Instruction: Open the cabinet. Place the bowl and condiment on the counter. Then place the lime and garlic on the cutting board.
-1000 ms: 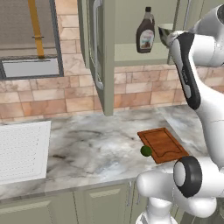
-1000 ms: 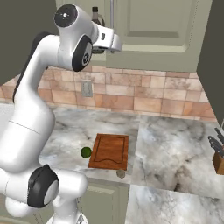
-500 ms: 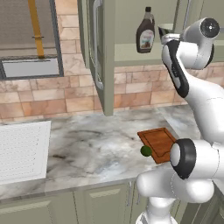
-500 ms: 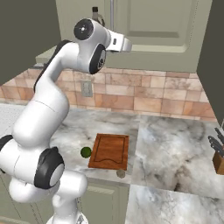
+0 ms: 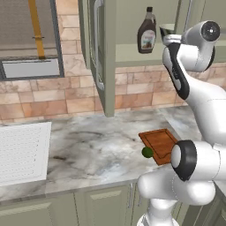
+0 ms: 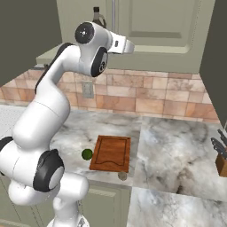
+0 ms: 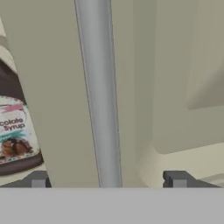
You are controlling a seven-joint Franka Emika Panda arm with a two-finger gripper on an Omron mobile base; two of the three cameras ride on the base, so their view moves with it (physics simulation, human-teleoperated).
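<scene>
The cabinet's left door (image 5: 99, 53) stands swung open, and its right door (image 6: 153, 22) is closed. My gripper (image 7: 107, 180) is open, its tips on either side of that door's silver bar handle (image 7: 98, 96) without touching it. The condiment (image 5: 146, 33) stands upright on the shelf, at the left edge of the hand view as the condiment (image 7: 15, 140). On the counter (image 6: 177, 146) lies the cutting board (image 6: 111, 153). The lime (image 6: 87, 154) rests just left of the board, and the garlic (image 6: 122, 176) sits off its front edge. The bowl is mostly hidden.
A knife block (image 6: 220, 159) stands at the counter's right end. A white ribbed drainer (image 5: 22, 150) covers the left of the counter. The open door juts out over the counter's middle. Low green cabinets (image 5: 97, 205) run below the front edge.
My hand has moved forward, toward the cabinet, up to the closed right door's handle. The bottle, lime, garlic and board have stayed put.
</scene>
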